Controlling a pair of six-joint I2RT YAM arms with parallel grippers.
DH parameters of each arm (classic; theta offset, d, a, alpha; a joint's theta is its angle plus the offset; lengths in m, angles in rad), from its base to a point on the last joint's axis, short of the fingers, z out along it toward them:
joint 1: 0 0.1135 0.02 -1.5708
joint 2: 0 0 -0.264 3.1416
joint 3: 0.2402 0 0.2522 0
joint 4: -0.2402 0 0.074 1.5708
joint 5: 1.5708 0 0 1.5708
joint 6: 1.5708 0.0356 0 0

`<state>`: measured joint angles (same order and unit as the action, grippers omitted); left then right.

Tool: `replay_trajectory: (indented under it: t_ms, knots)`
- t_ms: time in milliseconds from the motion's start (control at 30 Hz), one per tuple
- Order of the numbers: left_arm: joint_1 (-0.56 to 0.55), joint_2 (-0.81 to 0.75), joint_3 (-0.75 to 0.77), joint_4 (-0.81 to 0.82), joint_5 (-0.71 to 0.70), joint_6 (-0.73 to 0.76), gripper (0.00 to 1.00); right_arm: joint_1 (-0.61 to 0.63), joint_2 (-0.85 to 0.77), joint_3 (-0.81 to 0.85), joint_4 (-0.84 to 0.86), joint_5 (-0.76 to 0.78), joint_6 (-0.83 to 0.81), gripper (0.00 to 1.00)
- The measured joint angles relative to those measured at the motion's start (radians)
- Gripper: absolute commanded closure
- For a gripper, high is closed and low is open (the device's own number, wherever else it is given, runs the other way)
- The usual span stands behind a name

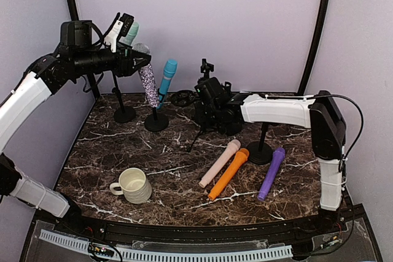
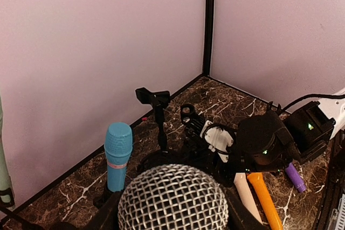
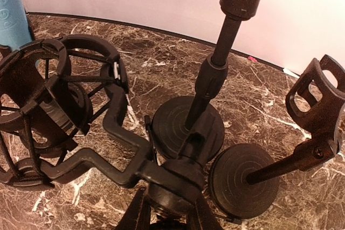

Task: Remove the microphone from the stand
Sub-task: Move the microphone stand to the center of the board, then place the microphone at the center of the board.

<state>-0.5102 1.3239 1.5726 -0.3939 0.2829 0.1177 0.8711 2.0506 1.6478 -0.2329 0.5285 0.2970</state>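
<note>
The left arm (image 1: 37,87) is nearer. The glitter mic (image 1: 148,87) hangs steeply, head up, beside the blue mic (image 1: 167,78). The left claw (image 1: 138,61) pinches it under the head, so the free way, I judge, is upward. The right claw (image 3: 167,216) clamps the shock mount (image 3: 108,149).

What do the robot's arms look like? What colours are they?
Both arms are white and black. The left arm has smooth white shells joined by chunky black joints. The right arm looks the same, with a thin black cable looping beside it and tiny green lights on its black wrist. The left gripper and right gripper have black fingers.
</note>
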Motion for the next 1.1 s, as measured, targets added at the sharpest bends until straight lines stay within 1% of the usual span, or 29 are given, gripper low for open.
replay_trajectory:
  t_ms: [233, 500, 567, 633, 800, 867, 1000, 1100]
  knots:
    - [0.0, -0.001, -0.064, 0.001, 0.086, -0.016, 1.0, -0.047, 0.0, 0.0, 0.005, 0.0, -0.025, 0.96]
    - [-0.001, -0.001, -0.093, -0.004, 0.175, -0.017, 1.0, -0.116, 0.014, 0.005, 0.035, -0.001, -0.041, 0.96]
    - [-0.001, 0.0, -0.102, -0.004, 0.193, -0.017, 1.0, -0.128, 0.019, 0.009, 0.043, -0.003, -0.045, 0.94]
    - [-0.001, 0.0, -0.109, -0.005, 0.208, -0.017, 1.0, -0.137, 0.021, 0.011, 0.048, -0.011, -0.05, 0.87]
    - [-0.001, 0.011, -0.124, -0.006, 0.234, -0.016, 1.0, -0.145, 0.021, 0.011, 0.05, -0.035, -0.056, 0.61]
    - [-0.001, 0.019, -0.135, -0.005, 0.241, -0.016, 1.0, -0.152, 0.021, 0.0, 0.053, -0.051, -0.068, 0.53]
    - [-0.001, 0.032, -0.162, -0.011, 0.247, -0.017, 1.0, -0.165, 0.01, -0.053, 0.055, -0.102, -0.082, 0.41]
    - [-0.001, 0.048, -0.164, -0.027, 0.25, -0.017, 1.0, -0.171, -0.03, -0.115, 0.062, -0.158, -0.09, 0.33]
